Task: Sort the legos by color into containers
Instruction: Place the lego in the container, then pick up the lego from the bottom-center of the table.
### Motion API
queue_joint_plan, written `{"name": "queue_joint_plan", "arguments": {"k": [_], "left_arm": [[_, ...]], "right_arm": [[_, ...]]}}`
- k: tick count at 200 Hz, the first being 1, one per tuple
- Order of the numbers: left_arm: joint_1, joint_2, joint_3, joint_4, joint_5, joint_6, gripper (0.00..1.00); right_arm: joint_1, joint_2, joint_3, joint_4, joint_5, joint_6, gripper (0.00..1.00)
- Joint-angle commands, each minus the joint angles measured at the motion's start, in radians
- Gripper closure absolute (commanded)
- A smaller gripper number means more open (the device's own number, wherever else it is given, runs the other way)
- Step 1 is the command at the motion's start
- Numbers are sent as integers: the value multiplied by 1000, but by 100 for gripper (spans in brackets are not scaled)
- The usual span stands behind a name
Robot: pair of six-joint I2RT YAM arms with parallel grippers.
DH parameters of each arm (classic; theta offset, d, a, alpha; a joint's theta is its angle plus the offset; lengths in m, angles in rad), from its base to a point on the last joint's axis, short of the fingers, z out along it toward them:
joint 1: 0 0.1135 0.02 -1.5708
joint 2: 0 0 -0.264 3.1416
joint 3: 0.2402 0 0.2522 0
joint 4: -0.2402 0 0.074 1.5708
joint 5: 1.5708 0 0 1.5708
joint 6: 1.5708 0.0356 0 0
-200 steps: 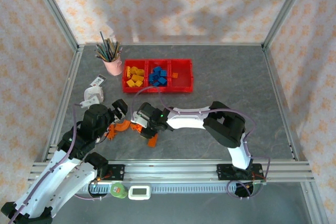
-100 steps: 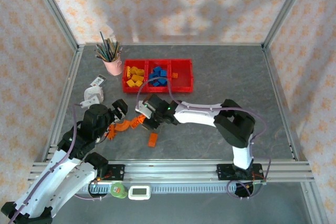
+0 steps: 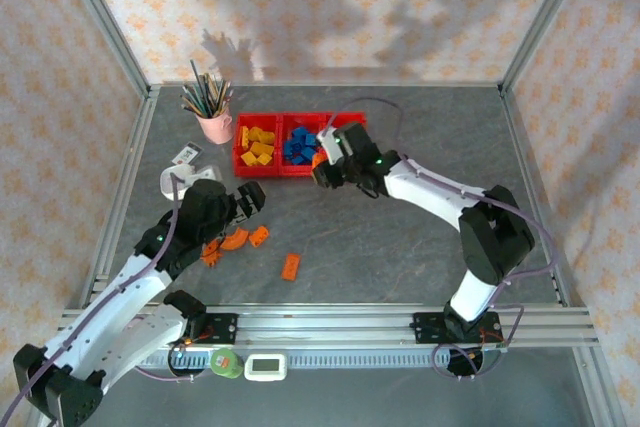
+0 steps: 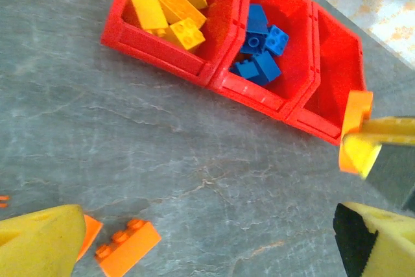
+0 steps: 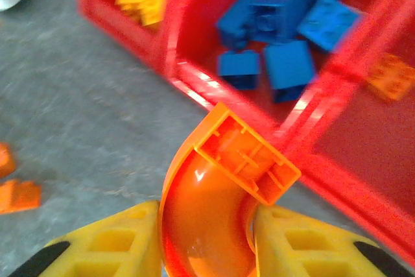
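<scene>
Right tool [image 5: 204, 241]: gripped orange arch [image 5: 227, 173]; arch's lower end was cut off.
Left tool [image 4: 207, 241]: stood wide, empty; partly cropped.

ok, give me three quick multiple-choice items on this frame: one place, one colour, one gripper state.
1. Where do the blue legos lie?
A) left bin
B) middle bin
C) on the table

2. What colour is the curved piece in the right gripper?
A) yellow
B) blue
C) orange

3. The left gripper is:
A) open, holding nothing
B) shut on a brick
C) shut on a pencil

Answers:
1 B: the blue pile sits in the centre compartment of the three.
2 C: the right wrist view shows an orange arch clamped between the fingers.
3 A: its fingers stand wide apart with nothing between them.
</scene>
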Motion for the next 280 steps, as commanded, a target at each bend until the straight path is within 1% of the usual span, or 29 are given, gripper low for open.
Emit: {"name": "queue_joint_plan", "arguments": {"k": [1,49,73,106,120,135,151,179,198,224,255,280], "left_arm": [[5,47,49,101,69,45,1],[7,130,72,163,106,64,1],[5,147,74,182,107,65,1],[6,161,84,198,98,69,1],[7,165,92,192,91,72,1],[5,162,94,187,88,75,1],[5,150,93,176,85,75,1],[7,105,75,146,58,69,1],[6,63,54,108,36,53,1],[6,-12,14,56,1,26,1],[7,-95,-14,-29,-50,-13,1],[6,-151,-33,-75,-65,-48,1]], "right_arm": [[-23,8,50,-4,-3,42,64],[-135,110,170,16,80,111,64],[-176,193,239,14,88,118,61],[-187,282,329,26,114,107,50],[-187,298,369,8,124,104,43],[-187,292,378,2,107,102,39],[-180,262,361,-13,108,113,38],[-128,149,224,19,137,160,34],[-75,79,135,7,193,207,32],[6,-13,16,-4,238,302,29],[154,-87,-102,-15,328,432,25],[272,-102,-177,-9,359,526,22]]}}
